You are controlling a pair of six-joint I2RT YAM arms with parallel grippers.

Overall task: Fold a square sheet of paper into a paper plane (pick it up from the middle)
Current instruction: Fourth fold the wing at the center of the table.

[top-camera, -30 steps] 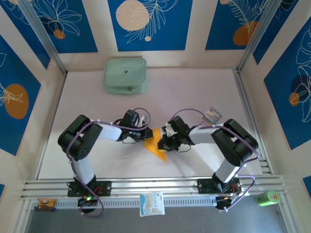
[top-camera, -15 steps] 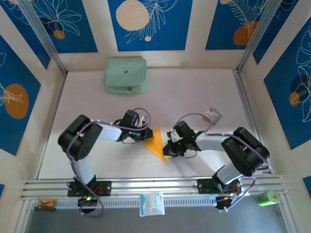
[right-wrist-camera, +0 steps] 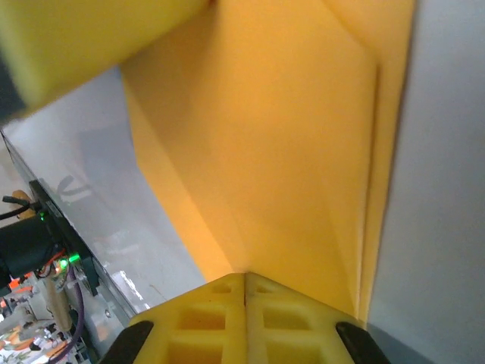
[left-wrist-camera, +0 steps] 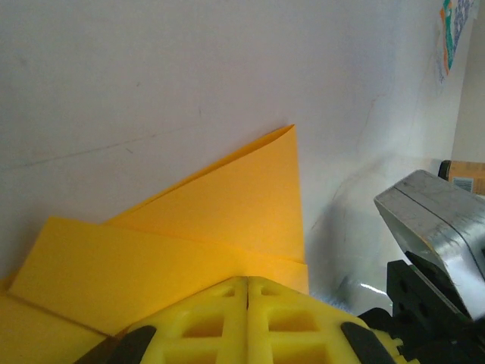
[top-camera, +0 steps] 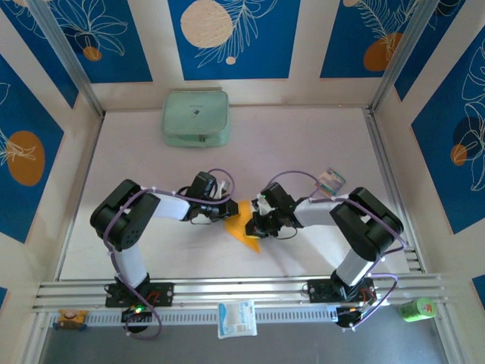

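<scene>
The orange-yellow sheet of paper (top-camera: pixel 244 229) lies flat on the white table, folded into a pointed wedge with overlapping flaps, its tip toward the near edge. My left gripper (top-camera: pixel 232 210) is shut and its yellow tips rest on the paper's left edge; in the left wrist view the left gripper (left-wrist-camera: pixel 248 282) sits on the layered folds of the paper (left-wrist-camera: pixel 227 220). My right gripper (top-camera: pixel 255 223) is shut too, pressing on the paper's right side. In the right wrist view the right gripper (right-wrist-camera: pixel 245 277) touches a crease of the paper (right-wrist-camera: pixel 280 152), and a left finger (right-wrist-camera: pixel 76 38) shows at upper left.
A pale green zipped pouch (top-camera: pixel 195 118) sits at the back of the table. A small striped card (top-camera: pixel 330 180) lies behind the right arm. A white-and-blue packet (top-camera: pixel 237 318) and a green object (top-camera: pixel 417 309) lie beyond the metal rails at the near edge.
The right gripper slid off the paper toward the near right half a second ago and has come back onto its right side. The left gripper has stayed put.
</scene>
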